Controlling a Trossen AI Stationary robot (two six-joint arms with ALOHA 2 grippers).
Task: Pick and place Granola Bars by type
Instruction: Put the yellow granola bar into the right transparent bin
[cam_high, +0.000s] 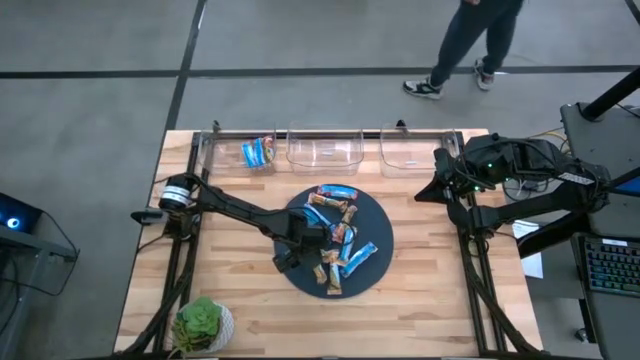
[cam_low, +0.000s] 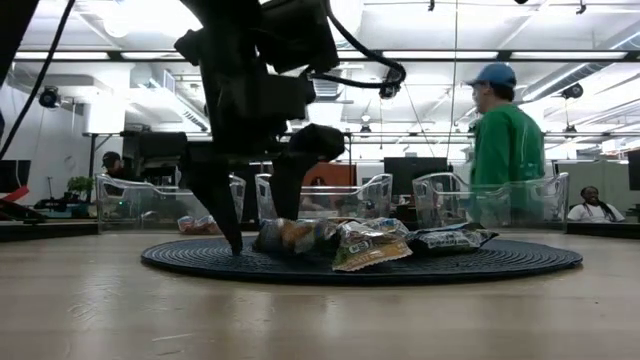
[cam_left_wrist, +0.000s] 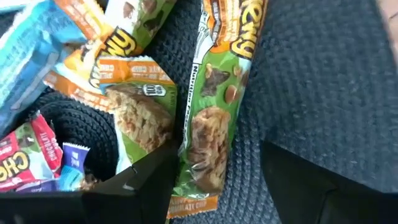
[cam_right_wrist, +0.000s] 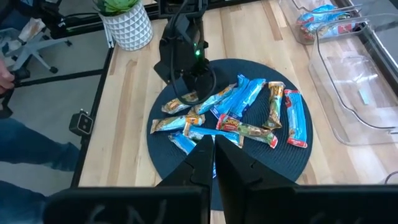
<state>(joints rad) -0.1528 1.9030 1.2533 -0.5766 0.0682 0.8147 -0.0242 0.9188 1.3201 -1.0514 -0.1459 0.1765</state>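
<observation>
Overhead, a wooden table (cam_high: 420, 290) holds a dark round mat (cam_high: 375, 225) at its centre, three clear bins along the far edge, and a potted succulent (cam_high: 202, 325) at the near left corner. Only the left bin (cam_high: 252, 152) has anything in it: a few blue-wrapped bars (cam_high: 257, 152). The middle bin (cam_high: 324, 148) and right bin (cam_high: 412, 150) look empty, so sorting appears barely begun. Roughly a dozen granola bars (cam_high: 340, 235), blue, red-and-white and brown-tan, lie heaped on the mat. The left gripper (cam_high: 300, 240) hangs low over the pile, fingers spread apart on either side of a green-and-orange chocolate chip bar (cam_left_wrist: 208, 124), not yet closed on it. The right gripper (cam_high: 425, 190) waits at the table's right edge, fingers shut and empty.
</observation>
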